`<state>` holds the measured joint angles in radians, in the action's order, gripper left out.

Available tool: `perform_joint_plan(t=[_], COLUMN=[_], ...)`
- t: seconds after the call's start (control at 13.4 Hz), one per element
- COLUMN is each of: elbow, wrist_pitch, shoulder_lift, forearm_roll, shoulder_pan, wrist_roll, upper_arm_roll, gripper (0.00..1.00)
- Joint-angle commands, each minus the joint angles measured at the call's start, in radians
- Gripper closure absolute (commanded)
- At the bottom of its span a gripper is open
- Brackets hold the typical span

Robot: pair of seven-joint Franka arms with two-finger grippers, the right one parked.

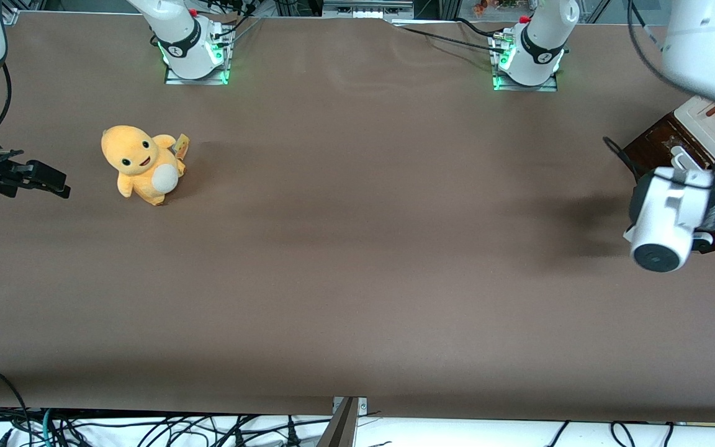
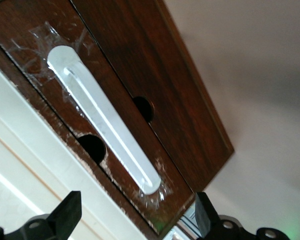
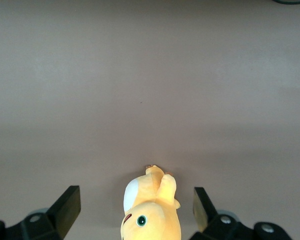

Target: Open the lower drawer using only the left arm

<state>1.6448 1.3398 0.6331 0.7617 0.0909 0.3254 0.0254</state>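
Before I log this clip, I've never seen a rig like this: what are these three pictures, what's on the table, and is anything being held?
These are two white jointed robot arms bolted to a brown table. The front view looks down on the whole table. The other two pictures come from cameras on each arm's wrist.

The working left arm reaches toward a small dark brown wooden drawer cabinet at its end of the table. Its wrist camera shows the black gripper, jaws open, hovering near the dark brown cabinet, which has a white bar handle on its upper drawer, but not yet touching it. The lower drawer looks closed. Nothing is held.

A yellow plush toy sits toward the parked arm's end; that arm's wrist camera sees it too.
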Motion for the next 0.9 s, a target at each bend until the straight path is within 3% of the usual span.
perform_joint_plan(t=[0.0, 0.6, 0.75, 0.82], elbow=[-0.017, -0.014, -0.014, -0.014], wrist_pitch=[-0.033, -0.071, -0.073, -0.073], shoulder_lift=[0.042, 0.140, 0.151, 0.160], forearm_roll=[0.050, 0.183, 0.194, 0.196], shoulder_pan=[0.004, 0.030, 0.032, 0.032], wrist_roll=[0.058, 0.225, 0.240, 0.273], upper_arm_roll=[-0.001, 0.001, -0.001, -0.001], gripper=[0.00, 0.00, 0.14, 0.35])
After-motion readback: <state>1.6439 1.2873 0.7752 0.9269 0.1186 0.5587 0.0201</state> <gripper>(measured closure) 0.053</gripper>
